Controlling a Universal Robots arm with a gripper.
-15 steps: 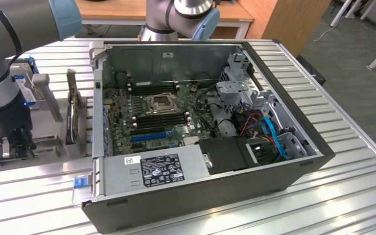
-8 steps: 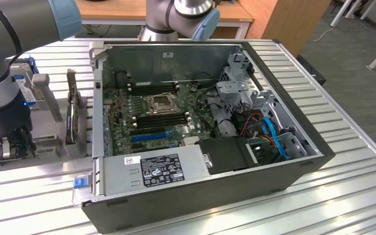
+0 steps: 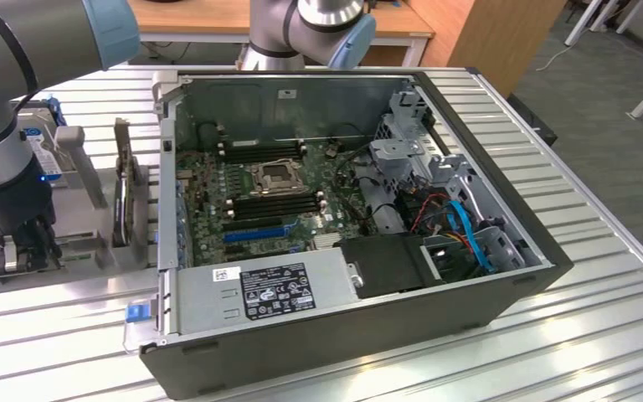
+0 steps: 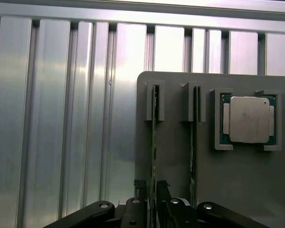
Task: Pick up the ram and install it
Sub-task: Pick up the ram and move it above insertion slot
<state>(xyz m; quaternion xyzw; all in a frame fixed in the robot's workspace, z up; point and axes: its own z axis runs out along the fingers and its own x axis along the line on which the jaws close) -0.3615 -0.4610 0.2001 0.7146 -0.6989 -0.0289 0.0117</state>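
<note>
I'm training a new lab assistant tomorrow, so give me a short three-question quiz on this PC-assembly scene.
1. True or false: the CPU chip lies flat in a recess of the grey holder.
2. How many ram sticks stand on edge in that holder's slots? A) one B) two C) four
3. Fill in the gap: the gripper is down at the ram stick that stands ____ from the CPU chip (nearer or farther).

Key: 1 true; 2 B; 3 farther.
</note>
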